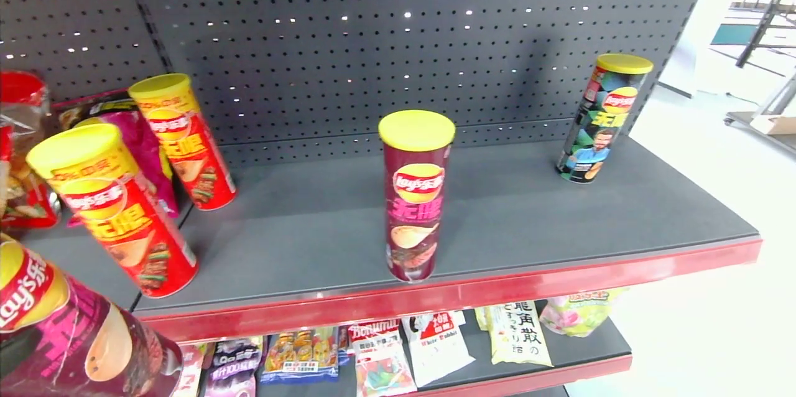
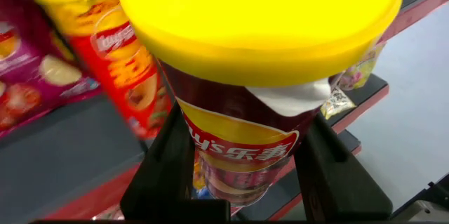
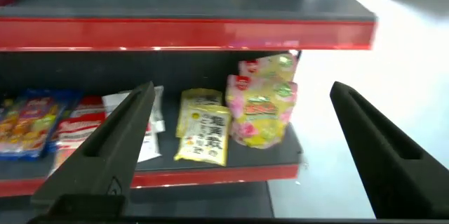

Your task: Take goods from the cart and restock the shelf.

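Observation:
In the left wrist view my left gripper (image 2: pixel 245 171) is shut on a maroon chip can with a yellow lid (image 2: pixel 238 133). The same can fills the lower left corner of the head view (image 1: pixel 68 335), below the front edge of the grey shelf (image 1: pixel 510 210). On the shelf stand two red cans (image 1: pixel 118 210) (image 1: pixel 183 139) at the left, a maroon can (image 1: pixel 415 195) at the front middle and a dark patterned can (image 1: pixel 602 117) at the back right. My right gripper (image 3: pixel 245 147) is open and holds nothing, level with the lower shelf.
A perforated dark back panel (image 1: pixel 373 42) closes the shelf behind. Snack bags (image 1: pixel 140 142) crowd its far left. The lower shelf (image 3: pixel 210 175) holds several snack bags (image 3: pixel 263 108). The shelf has a red front lip (image 1: pixel 497 288). Open floor lies to the right.

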### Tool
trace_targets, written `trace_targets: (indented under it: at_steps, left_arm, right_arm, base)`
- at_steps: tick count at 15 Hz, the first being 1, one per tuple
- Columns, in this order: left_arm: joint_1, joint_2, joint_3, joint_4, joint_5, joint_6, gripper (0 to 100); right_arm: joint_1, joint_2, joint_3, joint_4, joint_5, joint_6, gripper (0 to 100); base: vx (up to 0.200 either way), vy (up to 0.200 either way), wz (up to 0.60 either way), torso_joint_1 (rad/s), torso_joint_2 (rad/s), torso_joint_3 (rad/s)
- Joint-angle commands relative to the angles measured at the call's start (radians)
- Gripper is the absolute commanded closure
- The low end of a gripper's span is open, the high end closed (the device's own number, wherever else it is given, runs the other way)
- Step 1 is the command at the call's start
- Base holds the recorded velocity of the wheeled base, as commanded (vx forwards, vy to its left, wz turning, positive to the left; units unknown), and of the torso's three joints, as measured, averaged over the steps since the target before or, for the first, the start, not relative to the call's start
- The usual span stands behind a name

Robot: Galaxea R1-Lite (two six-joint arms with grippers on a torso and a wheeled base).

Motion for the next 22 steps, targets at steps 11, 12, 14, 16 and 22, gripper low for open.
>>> trace_targets:
  at_steps: [11,12,14,16,22]
  left_arm:
    - [0.001,0.075,-0.006,-0.062,-0.003,0.000,100]
    - [0.001,0.073,-0.004,-0.062,-0.003,0.000,100]
    - [0.001,0.072,-0.004,-0.062,-0.002,-0.002,100]
    - [0.002,0.077,-0.003,-0.062,-0.002,-0.002,100]
    - [0.002,0.104,-0.009,-0.062,-0.011,-0.015,100]
  right_arm:
    - [0.000,0.001,0.009,-0.007,0.095,-0.006,0]
    - [0.000,0.001,0.010,-0.008,0.100,-0.007,0]
    - [0.000,0.001,0.027,-0.008,0.088,0.002,0]
    - [0.000,0.001,0.027,-0.008,0.082,0.027,0]
    - [0.000,0.001,0.029,-0.010,0.054,0.069,0]
  base:
    - [0.000,0.000,0.00,0.000,0.00,0.000]
    - [0.000,0.000,0.00,0.000,0.00,0.000]
    - [0.000,0.000,0.00,0.000,0.00,0.000]
    - [0.000,0.000,0.00,0.000,0.00,0.000]
    - [0.000,0.000,0.00,0.000,0.00,0.000]
